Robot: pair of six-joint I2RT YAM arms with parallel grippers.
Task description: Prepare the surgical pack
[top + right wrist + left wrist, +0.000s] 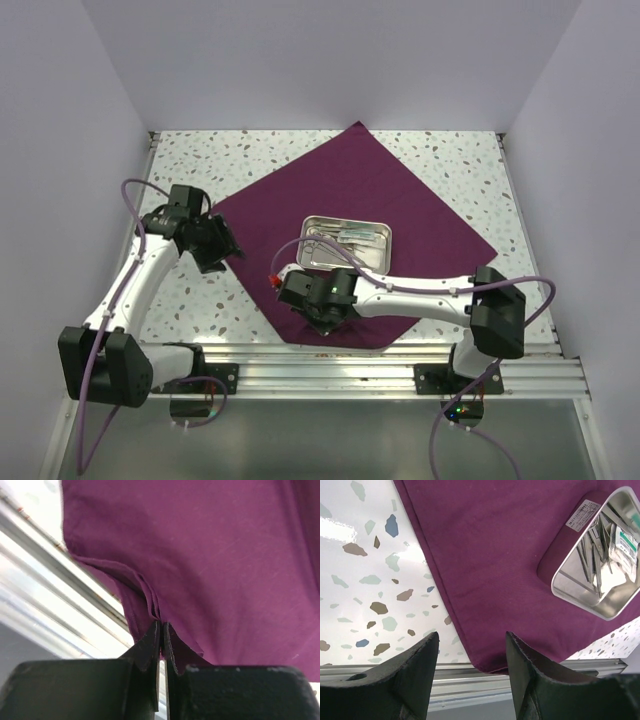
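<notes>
**Cloth of surgical pack (350,185) pinched at near edge by right gripper (161,626)**

Speckled terrazzo table (450,160) carries everything, with an aluminium rail (380,375) along its near edge. The surgical pack, a big maroon sheet, lies spread on the table turned like a diamond: one corner points to the far wall and the near corner reaches almost to the rail.

A shallow steel tray (346,220) sits on the sheet a little nearer than its middle. The right arm reaches leftward across the near part of the cloth. Its jaws are pressed together on a bunched fold of the sheet's near edge, and the fabric gathers into creases at the fingertips, just above the rail.

The left gripper (470,640) hangs over the sheet's left border with its jaws spread apart and nothing between them. The hem and bare table show in the gap.

Inside the tray lie slim steel instruments (592,555) and a sealed packet (625,542). A small white barcode label (582,515) is stuck on the tray's outer side.
</notes>
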